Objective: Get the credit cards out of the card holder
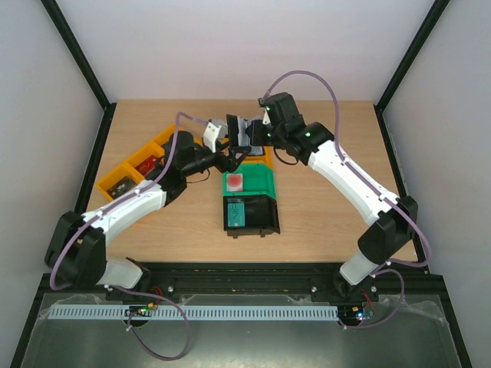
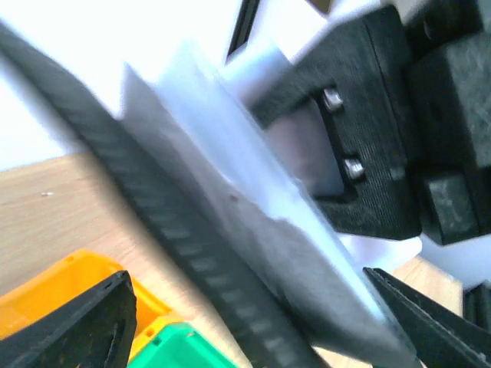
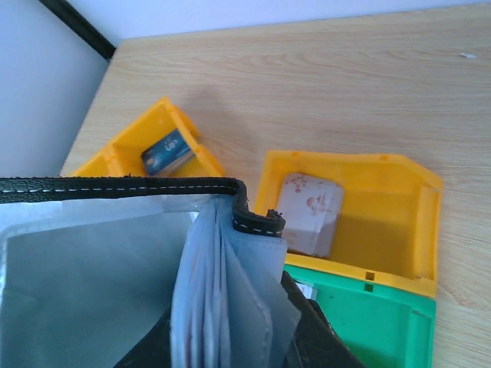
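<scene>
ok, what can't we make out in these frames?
- Right wrist: whether any credit cards sit inside the black bifold card holder. Its blue-grey pocket layers hide them.
- Left wrist: whether the left fingers touch the holder. The close-up is blurred.
- Top external: what is in the yellow plastic bin on the left. Too small.

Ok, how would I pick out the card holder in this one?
On the table, a black bin sits nearest the robot with a green bin behind it. Just beyond the green bin, held off the table between the left pincer and the right pincer, is the card holder. Unlike the rigid bins, it is a thin black wallet opened to a blue-grey lining.
</scene>
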Controlling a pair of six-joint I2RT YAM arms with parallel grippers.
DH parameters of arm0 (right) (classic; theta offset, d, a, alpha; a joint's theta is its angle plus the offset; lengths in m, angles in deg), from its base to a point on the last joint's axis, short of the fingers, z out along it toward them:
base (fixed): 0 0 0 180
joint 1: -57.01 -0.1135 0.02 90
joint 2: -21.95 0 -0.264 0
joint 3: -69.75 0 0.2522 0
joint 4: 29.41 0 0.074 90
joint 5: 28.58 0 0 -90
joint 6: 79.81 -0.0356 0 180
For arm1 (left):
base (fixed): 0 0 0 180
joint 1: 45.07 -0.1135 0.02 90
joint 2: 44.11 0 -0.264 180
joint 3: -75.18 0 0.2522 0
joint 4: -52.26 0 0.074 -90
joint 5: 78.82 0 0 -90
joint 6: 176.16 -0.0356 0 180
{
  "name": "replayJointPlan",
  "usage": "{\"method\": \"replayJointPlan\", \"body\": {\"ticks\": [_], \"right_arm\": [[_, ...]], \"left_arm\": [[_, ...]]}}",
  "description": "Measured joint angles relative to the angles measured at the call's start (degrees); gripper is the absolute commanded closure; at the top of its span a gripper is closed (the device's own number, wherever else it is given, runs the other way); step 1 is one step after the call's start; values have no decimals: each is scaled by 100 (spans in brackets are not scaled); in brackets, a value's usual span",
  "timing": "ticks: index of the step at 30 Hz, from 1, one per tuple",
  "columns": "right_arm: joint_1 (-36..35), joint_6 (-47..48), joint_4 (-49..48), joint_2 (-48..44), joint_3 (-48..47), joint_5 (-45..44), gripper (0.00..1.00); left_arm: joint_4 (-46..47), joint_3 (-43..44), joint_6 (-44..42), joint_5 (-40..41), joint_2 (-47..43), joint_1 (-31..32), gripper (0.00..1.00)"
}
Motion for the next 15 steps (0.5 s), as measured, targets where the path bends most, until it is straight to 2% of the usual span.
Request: {"method": "replayJointPlan", "body": {"ticks": [2,4,7,10,12,14,15], "right_arm": [[-81,4,-122,-212,170,22,98],[-127,7,-251,-461,358,22,98],[-201,52,-398,-841,555,57,98],[-363,157,-535,-1086,575,72,98],[-509,203,-614,-1182,579,94,98],[-645,249,-673,-1226,588,109,98],[-715,269,-691,-1231,590,105,98]], "left_arm": [[129,-232,111,-42,-330,-92,50],[247,-413,197,-155,-621,-201,58],[299,-579,216,-319,-988,-295,58],[326,-595,249,-450,-1178,-297,47],[345,-603,323,-509,-1263,-297,45],[350,-629,352,-573,-1338,-293,49],[352,-651,372,-610,-1373,-293,58]]}}
